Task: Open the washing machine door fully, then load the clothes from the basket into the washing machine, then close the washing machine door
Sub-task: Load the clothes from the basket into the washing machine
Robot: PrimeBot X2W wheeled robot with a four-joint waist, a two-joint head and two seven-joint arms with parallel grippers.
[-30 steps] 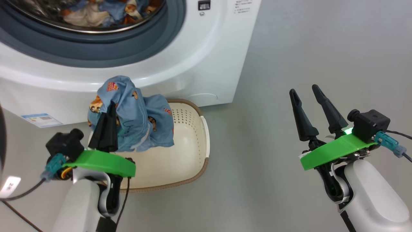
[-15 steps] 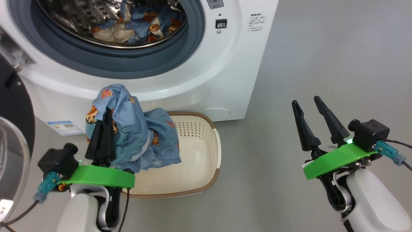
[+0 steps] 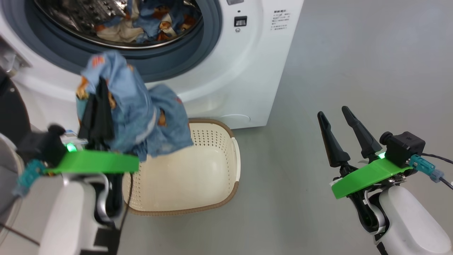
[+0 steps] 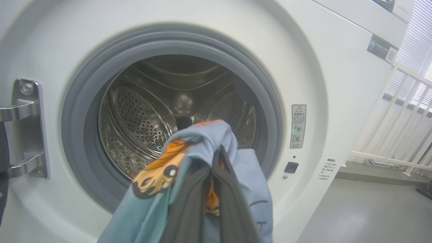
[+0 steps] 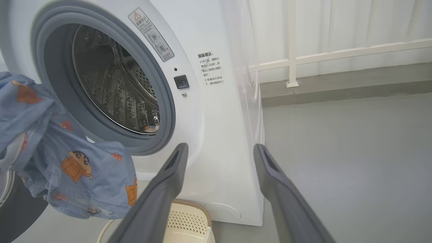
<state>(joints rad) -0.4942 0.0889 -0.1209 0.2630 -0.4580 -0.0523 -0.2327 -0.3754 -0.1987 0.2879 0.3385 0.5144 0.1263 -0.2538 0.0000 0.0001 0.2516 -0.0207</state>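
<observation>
My left gripper [image 3: 97, 86] is shut on a light blue garment [image 3: 145, 117] with orange-brown figures, held above the left end of the basket [image 3: 234, 156] and just below the drum mouth. In the left wrist view the shut fingers [image 4: 233, 202] pinch that garment [image 4: 251, 182] in front of the washing machine's steel drum [image 4: 148, 111]. More of the clothes [image 3: 141, 24] lie inside the drum. The washing machine door [image 3: 10, 113] stands swung out at the far left. My right gripper [image 3: 332, 111] hangs open over the floor, with nothing between its fingers [image 5: 162, 189].
The white washing machine [image 3: 244, 71] fills the upper left, with its door hinge [image 4: 23, 128] on the left of the mouth. Bare grey floor [image 3: 354, 53] lies to the right. A white railing [image 5: 337, 54] runs along the far wall.
My left gripper has lifted the blue garment up from the basket toward the drum mouth. The head camera has shifted. The right gripper stays open in about the same place.
</observation>
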